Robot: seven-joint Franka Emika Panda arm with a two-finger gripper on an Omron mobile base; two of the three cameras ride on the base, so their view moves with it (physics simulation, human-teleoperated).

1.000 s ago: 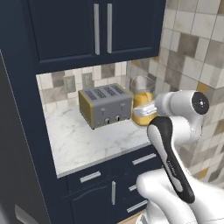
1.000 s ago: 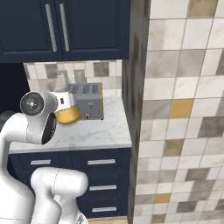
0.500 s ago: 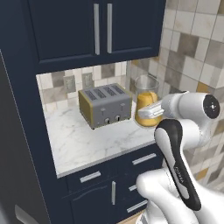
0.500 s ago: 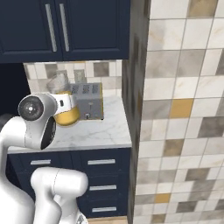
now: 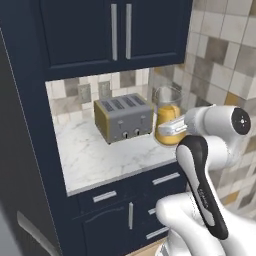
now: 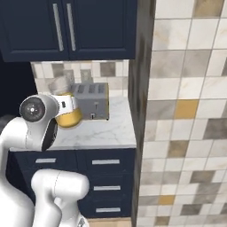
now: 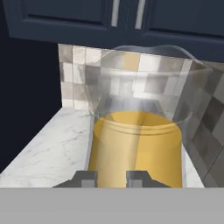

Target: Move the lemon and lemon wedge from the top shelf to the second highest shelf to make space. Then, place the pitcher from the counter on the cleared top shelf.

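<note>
pitcher step: gripper (image 7: 112,176) clamped on pitcher (image 7: 138,144) handle dead ahead; next likely lifting clear toward top shelf.

The pitcher (image 7: 138,131) is clear, glossy glass holding opaque orange-yellow liquid. The toaster (image 5: 123,118) looks like brushed grey metal. The counter (image 5: 95,155) is smooth white marble with grey veins. The cabinet doors (image 5: 117,27) are matt navy with satin metal handles (image 5: 121,31).
</note>
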